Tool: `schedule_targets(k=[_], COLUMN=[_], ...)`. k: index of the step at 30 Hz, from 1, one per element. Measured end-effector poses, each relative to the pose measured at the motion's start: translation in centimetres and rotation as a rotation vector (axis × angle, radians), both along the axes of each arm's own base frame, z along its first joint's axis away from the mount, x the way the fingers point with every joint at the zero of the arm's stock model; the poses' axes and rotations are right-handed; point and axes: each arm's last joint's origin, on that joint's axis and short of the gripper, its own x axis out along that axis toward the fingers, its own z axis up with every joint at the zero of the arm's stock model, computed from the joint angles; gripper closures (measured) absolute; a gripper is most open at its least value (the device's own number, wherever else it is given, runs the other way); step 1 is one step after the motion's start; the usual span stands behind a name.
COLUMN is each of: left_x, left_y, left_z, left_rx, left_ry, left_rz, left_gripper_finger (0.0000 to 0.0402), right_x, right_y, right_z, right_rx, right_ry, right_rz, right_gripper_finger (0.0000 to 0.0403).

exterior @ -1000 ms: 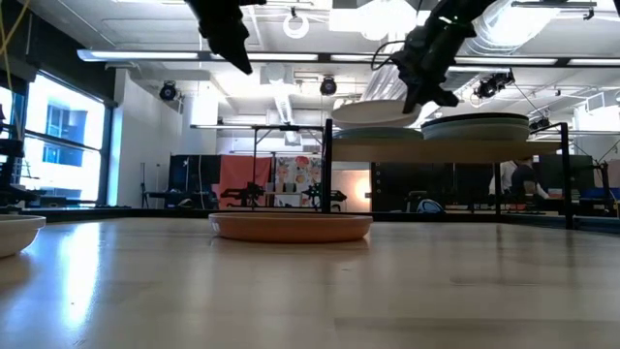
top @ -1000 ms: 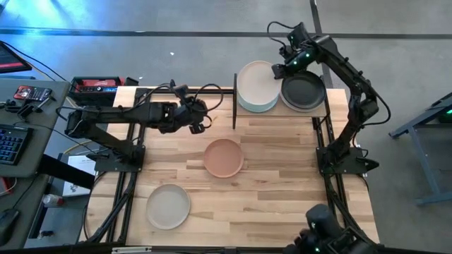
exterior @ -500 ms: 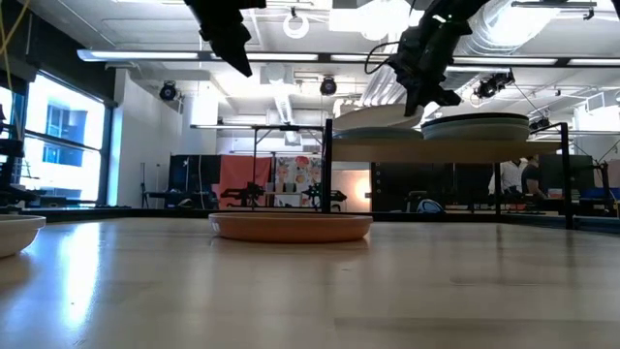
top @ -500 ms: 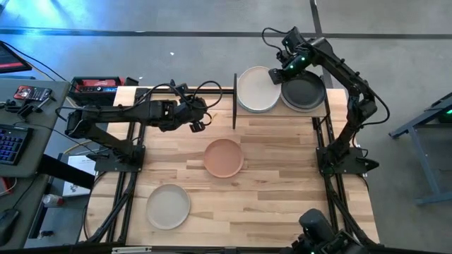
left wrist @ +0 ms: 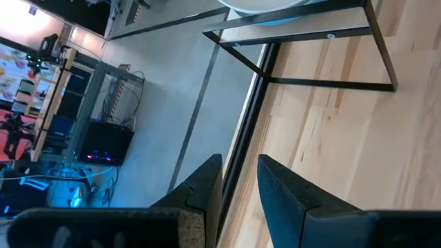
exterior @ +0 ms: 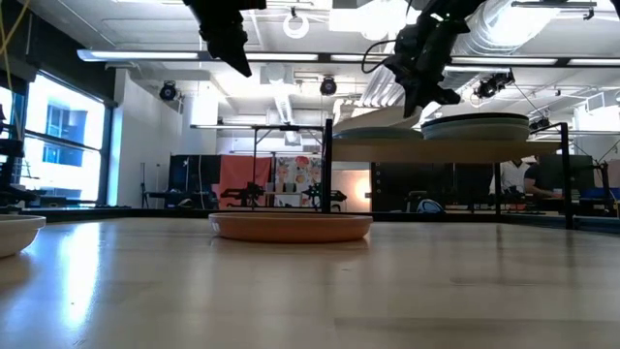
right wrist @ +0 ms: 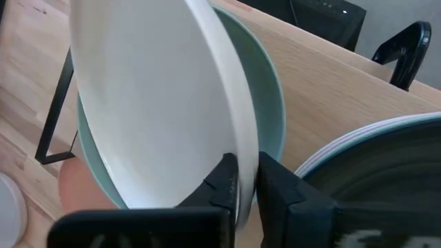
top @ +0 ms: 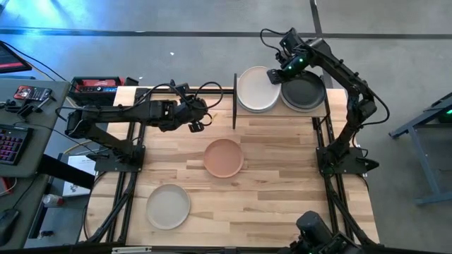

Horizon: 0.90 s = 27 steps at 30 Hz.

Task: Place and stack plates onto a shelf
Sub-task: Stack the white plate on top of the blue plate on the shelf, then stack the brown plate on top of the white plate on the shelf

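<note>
On the shelf (top: 321,107), at the table's far right, a white plate (top: 256,88) lies tilted on a pale teal plate (right wrist: 267,103). My right gripper (top: 277,74) is shut on it. Beside them a black plate (top: 305,92) tops a short stack. A terracotta plate (top: 224,156) rests on its base at the table's middle. A light grey plate (top: 168,206) rests near the front left. My left gripper (top: 200,120) hangs above the table, left of the shelf, its fingers (left wrist: 207,180) a little apart with nothing between them. My right gripper pinches the white plate's rim (right wrist: 244,165) between its two fingers, on the side nearest the black stack. The fingers come from above, slanting down. That held side is raised; the plate's opposite edge (exterior: 341,124) lies on the teal plate.
The shelf stands on black posts (exterior: 327,170) above the plank table (top: 282,176). Its left frame bar (top: 234,100) rises between my left gripper and the plates. Bare tabletop lies between the terracotta plate and the shelf. Gear and a keyboard (top: 10,141) sit off the table's left.
My right gripper has tipped slightly with the white plate. The plate has sunk from hovering nearly level to lying tilted on the teal plate, which it now covers more fully.
</note>
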Motion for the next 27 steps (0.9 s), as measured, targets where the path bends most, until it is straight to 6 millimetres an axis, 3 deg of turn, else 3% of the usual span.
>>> schedule_targets(k=[14,27], left_x=[-0.3,-0.7], left_y=[1.4,2.3], left_z=[0.0,-0.2], left_rx=[0.003,-0.006], left_ry=[0.010,0.024], left_rz=[0.046,0.087], left_gripper_finger=[0.0319,0.0319], right_x=[0.5,-0.4], right_y=[0.3,1.0], right_z=[0.0,1.2], right_rx=[-0.036,0.003], right_ry=[0.037,-0.047], right_rz=[0.003,-0.013], right_gripper_finger=[0.0312,0.0304])
